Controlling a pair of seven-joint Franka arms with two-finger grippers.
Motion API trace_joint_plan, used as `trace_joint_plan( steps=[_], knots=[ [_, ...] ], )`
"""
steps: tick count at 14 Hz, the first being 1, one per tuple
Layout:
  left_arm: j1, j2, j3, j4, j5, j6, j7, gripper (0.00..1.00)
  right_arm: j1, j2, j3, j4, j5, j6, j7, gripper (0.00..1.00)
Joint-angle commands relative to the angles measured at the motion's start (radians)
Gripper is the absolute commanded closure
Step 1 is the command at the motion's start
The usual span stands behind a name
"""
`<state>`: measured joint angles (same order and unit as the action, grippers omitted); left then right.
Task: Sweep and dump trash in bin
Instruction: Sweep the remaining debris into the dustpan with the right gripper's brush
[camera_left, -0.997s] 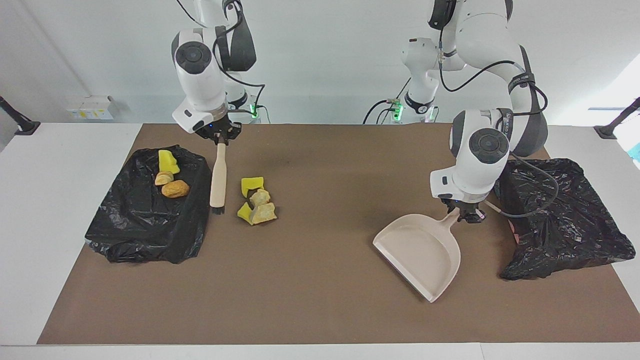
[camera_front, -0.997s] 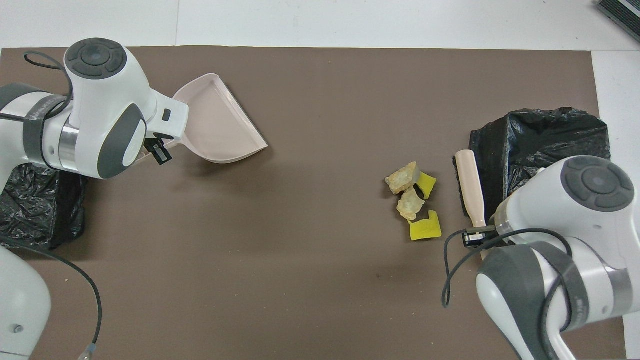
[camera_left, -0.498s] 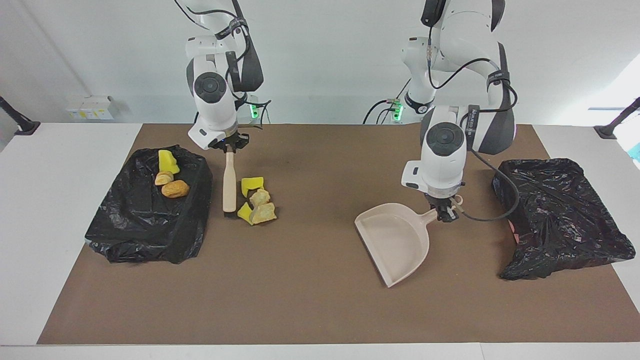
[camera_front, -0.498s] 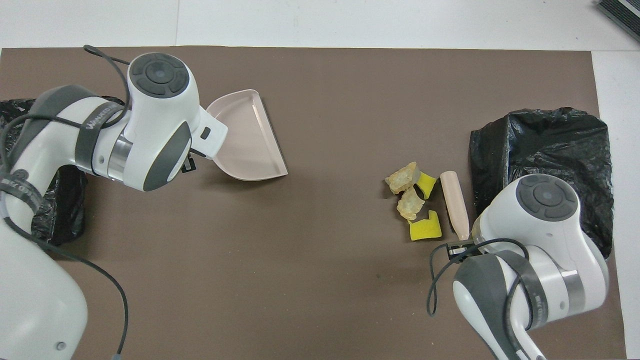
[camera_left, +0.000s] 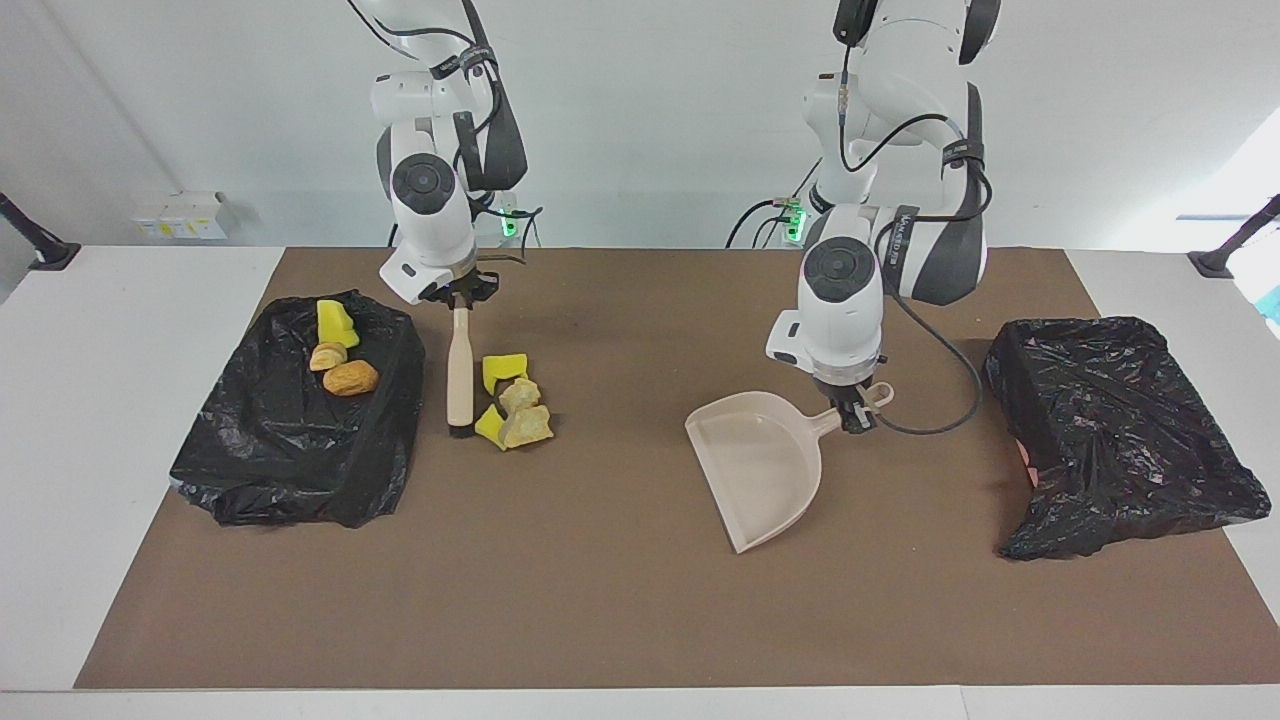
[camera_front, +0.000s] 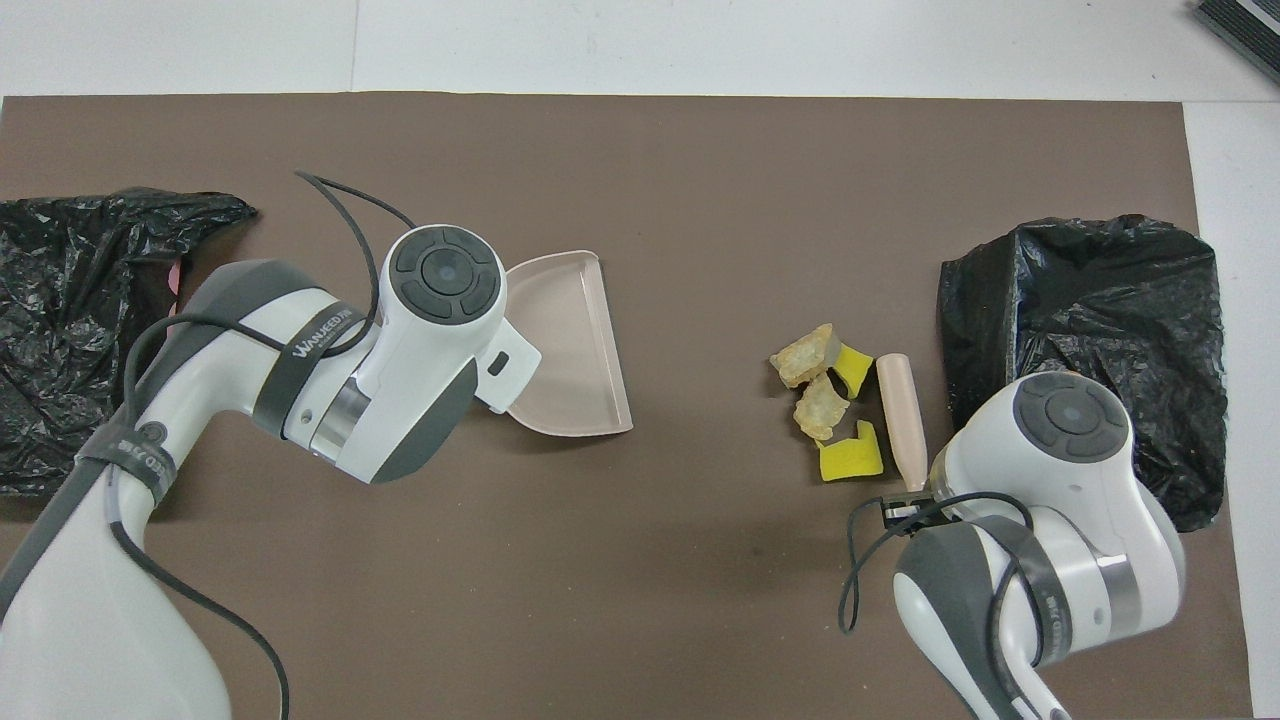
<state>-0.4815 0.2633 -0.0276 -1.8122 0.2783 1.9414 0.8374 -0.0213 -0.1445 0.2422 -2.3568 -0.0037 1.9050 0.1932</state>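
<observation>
A pile of trash (camera_left: 512, 402) (camera_front: 826, 400), yellow sponge pieces and tan bread-like chunks, lies on the brown mat toward the right arm's end. My right gripper (camera_left: 460, 297) (camera_front: 910, 497) is shut on the top of a beige brush (camera_left: 459, 370) (camera_front: 900, 412), whose bristles rest on the mat right beside the pile. My left gripper (camera_left: 853, 412) is shut on the handle of a beige dustpan (camera_left: 760, 468) (camera_front: 572, 350), which sits near the table's middle with its mouth turned toward the pile. The bin (camera_left: 1120, 430) (camera_front: 80, 300), lined with a black bag, stands at the left arm's end.
A second black bag heap (camera_left: 300, 440) (camera_front: 1090, 290) sits at the right arm's end, close beside the brush. On it lie a yellow sponge piece (camera_left: 335, 322) and two bread chunks (camera_left: 350, 377). A stretch of bare mat separates dustpan and pile.
My left arm carried the dustpan from beside the bin toward the table's middle, turning its mouth toward the pile. My right gripper brought the brush from the bag's edge to the pile.
</observation>
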Motion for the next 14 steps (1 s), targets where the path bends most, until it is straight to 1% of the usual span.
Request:
trace_joint_plan(
  steps=[1, 3, 5, 6, 8, 12, 13, 14],
  knots=[
    [-0.049, -0.052, 0.012, -0.087, 0.012, 0.066, 0.003, 1.00, 0.036, 0.014, 0.008, -0.018, 0.047, 0.057, 0.066, 1.00],
    [-0.065, -0.064, 0.011, -0.105, 0.007, 0.083, -0.032, 1.00, 0.090, 0.043, 0.006, -0.006, 0.105, 0.077, 0.116, 1.00],
    [-0.075, -0.064, 0.008, -0.115, 0.004, 0.126, -0.035, 1.00, 0.122, 0.062, 0.008, -0.004, 0.140, 0.127, 0.140, 1.00],
    [-0.103, -0.062, 0.009, -0.116, 0.002, 0.126, -0.037, 1.00, 0.147, 0.066, 0.008, 0.005, 0.163, 0.132, 0.140, 1.00],
    [-0.118, -0.094, 0.009, -0.189, -0.001, 0.145, -0.038, 1.00, 0.191, 0.082, 0.008, 0.037, 0.232, 0.135, 0.140, 1.00],
    [-0.134, -0.136, 0.009, -0.260, -0.001, 0.149, -0.058, 1.00, 0.244, 0.100, 0.008, 0.053, 0.313, 0.164, 0.140, 1.00],
    [-0.135, -0.147, 0.009, -0.277, -0.001, 0.151, -0.081, 1.00, 0.257, 0.103, 0.008, 0.051, 0.350, 0.178, 0.143, 1.00],
    [-0.141, -0.150, 0.009, -0.283, -0.001, 0.151, -0.102, 1.00, 0.259, 0.103, 0.008, 0.051, 0.452, 0.192, 0.146, 1.00]
  ],
)
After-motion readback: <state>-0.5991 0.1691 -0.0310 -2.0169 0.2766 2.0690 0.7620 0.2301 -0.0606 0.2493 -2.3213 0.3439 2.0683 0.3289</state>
